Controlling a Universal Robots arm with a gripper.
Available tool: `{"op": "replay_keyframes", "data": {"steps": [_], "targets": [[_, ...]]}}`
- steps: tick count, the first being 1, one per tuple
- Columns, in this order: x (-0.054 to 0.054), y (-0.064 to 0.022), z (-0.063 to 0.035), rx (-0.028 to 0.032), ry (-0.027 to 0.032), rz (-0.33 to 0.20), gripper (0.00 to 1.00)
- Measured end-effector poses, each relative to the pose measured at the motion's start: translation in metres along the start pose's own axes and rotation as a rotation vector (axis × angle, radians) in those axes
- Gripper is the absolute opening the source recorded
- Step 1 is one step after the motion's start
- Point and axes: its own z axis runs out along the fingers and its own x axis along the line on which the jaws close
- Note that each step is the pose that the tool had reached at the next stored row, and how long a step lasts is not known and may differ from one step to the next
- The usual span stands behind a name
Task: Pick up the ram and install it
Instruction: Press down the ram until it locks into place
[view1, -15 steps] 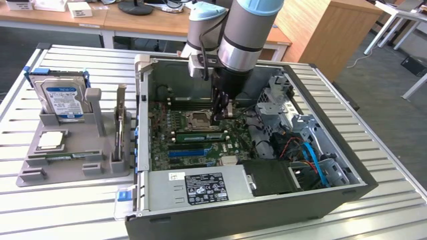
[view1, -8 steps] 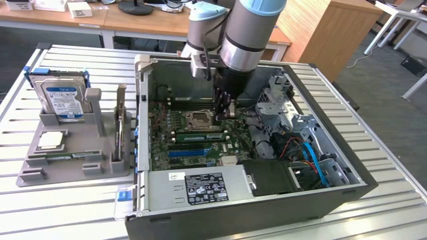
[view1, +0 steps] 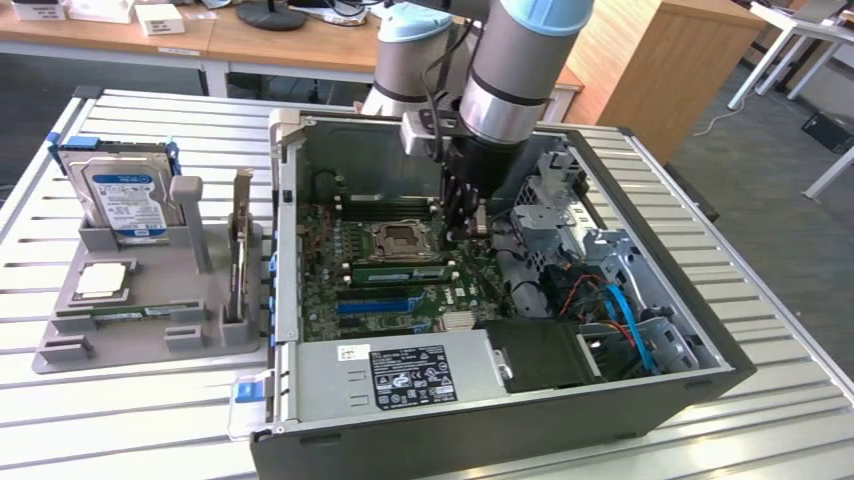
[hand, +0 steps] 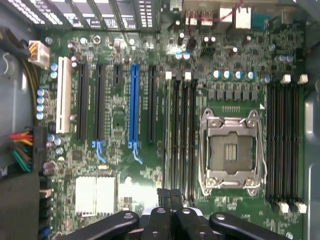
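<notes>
The end effector (view1: 461, 232) is clenched, with nothing seen between its fingers, and is held over one end of the memory slots (hand: 180, 135) beside the CPU socket (view1: 400, 240). The ram (view1: 400, 272) appears seated there, with its long axis running from the end effector toward the exterior view's left. A second ram (view1: 127, 313) is laid in the grey tray (view1: 154, 280) on the surface (view1: 134, 420), well apart.

Hard drive label (view1: 123, 195): we see blue and white print but cannot read it.
Power supply label (view1: 414, 376): we make out small white print, nothing legible.
</notes>
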Motion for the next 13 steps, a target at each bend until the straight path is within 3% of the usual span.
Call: {"op": "replay_keyframes", "data": {"steps": [6, 13], "targets": [[0.0, -0.0118, -0.0004, 0.0, 0.0, 0.0, 0.11], [0.0, -0.0126, 0.0004, 0.0, 0.0, 0.0, 0.11]]}}
